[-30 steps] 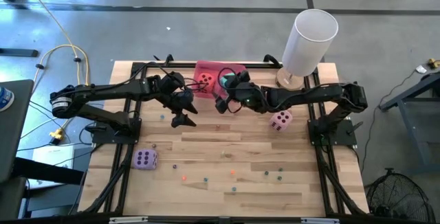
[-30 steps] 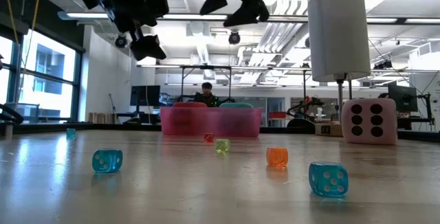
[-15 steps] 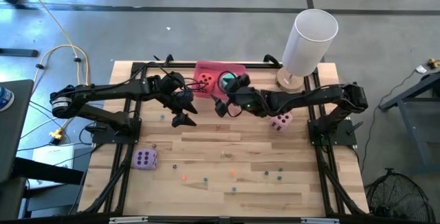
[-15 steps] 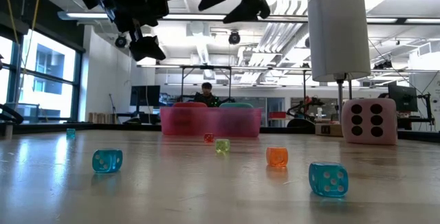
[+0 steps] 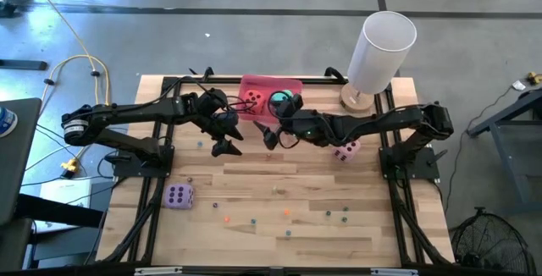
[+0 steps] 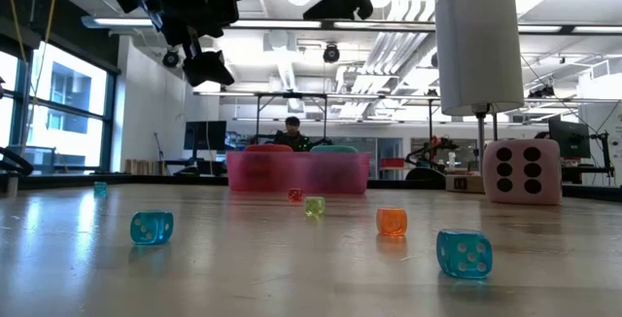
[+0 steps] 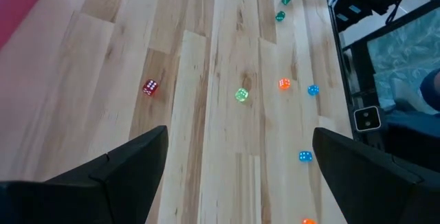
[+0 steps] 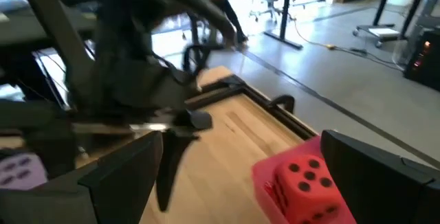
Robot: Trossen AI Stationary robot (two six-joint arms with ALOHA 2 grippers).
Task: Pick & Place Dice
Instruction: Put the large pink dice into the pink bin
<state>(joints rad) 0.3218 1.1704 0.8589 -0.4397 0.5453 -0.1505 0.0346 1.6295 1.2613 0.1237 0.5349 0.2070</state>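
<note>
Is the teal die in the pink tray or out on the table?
In. The high view shows the teal die inside the pink tray, beside the red die.

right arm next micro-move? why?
Probably swing the right gripper back to the pink die and lower over it. Its jaws are open and empty, the red die and teal die already sit in the pink tray, and the pink die lies right beside that arm.
</note>
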